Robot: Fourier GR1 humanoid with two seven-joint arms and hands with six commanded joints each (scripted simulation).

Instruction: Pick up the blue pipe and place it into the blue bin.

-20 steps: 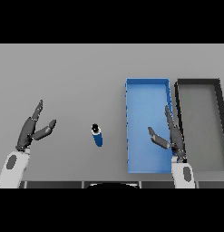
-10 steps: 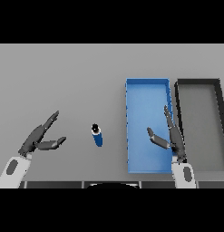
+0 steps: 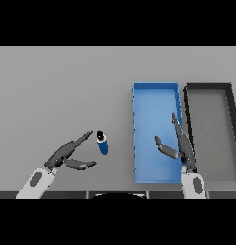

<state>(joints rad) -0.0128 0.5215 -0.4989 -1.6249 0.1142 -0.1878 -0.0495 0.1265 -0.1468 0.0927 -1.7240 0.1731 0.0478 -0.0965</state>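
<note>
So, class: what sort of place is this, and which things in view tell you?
Probably a bare sorting workstation rather than a home or kitchen: a plain grey table holds only a blue bin, a dark bin beside it, and one small blue pipe between the robot's hands.

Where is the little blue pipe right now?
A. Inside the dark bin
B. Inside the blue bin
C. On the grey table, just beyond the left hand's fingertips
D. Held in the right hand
C: the blue pipe lies on the table beside the open left hand, outside the blue bin.
</note>
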